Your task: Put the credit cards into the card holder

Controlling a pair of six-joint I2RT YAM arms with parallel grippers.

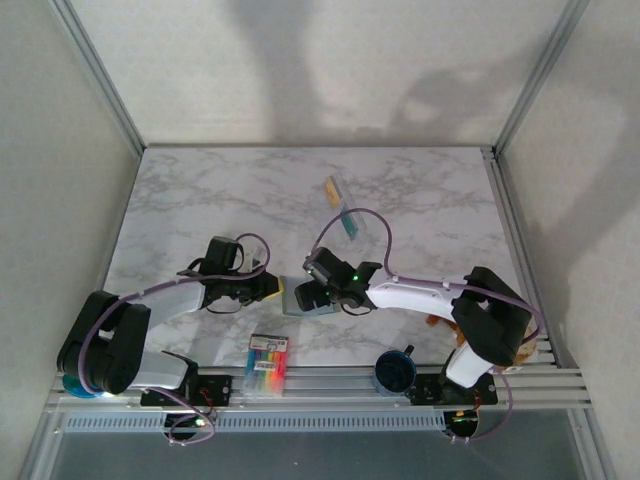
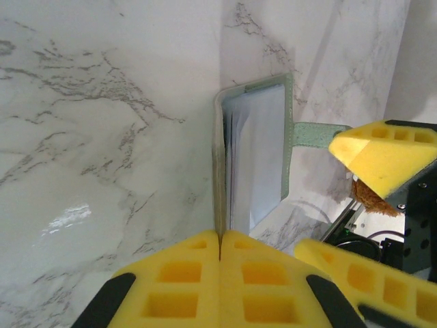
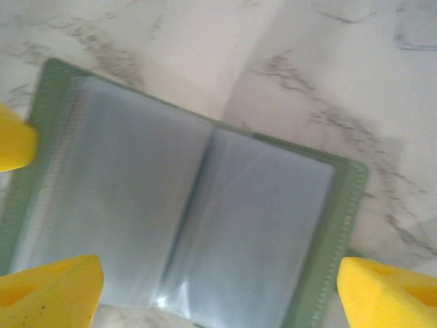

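Note:
The grey-green card holder (image 3: 345, 225) lies open on the marble table, its clear inner sleeves (image 3: 259, 219) facing up. In the top view the card holder (image 1: 297, 306) sits between both grippers. My left gripper (image 2: 220, 254) is shut on the edge of the holder's left cover (image 2: 220, 171); from above, the left gripper (image 1: 268, 288) is at the holder's left side. My right gripper (image 3: 218, 297) hovers open just above the open pages, one fingertip (image 3: 51, 290) on each side. A tan-gold credit card (image 1: 333, 189) and a teal-blue credit card (image 1: 349, 223) lie further back.
A pack of multicoloured markers (image 1: 267, 362) lies near the front edge between the arm bases. A blue mug (image 1: 395, 372) stands by the right arm's base. A brown object (image 1: 436, 322) peeks out beside the right arm. Metal frame rails border the table.

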